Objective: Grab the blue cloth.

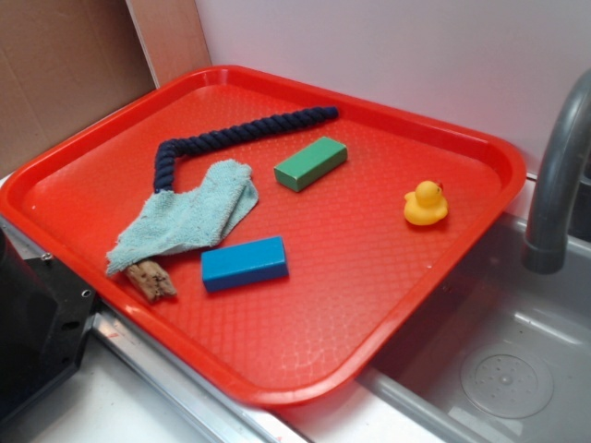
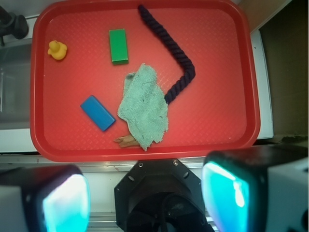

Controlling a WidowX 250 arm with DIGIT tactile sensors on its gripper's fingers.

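Note:
The blue cloth is a pale aqua terry rag lying crumpled on the red tray, left of middle in the exterior view. One corner covers part of a small brown wooden piece. My gripper is open, high above and back from the tray's near edge, with nothing between its two fingers. It does not show in the exterior view.
A dark navy rope curves beside the cloth. A bright blue block, a green block and a yellow duck also lie on the tray. A grey faucet and sink stand alongside. The robot's black base is below.

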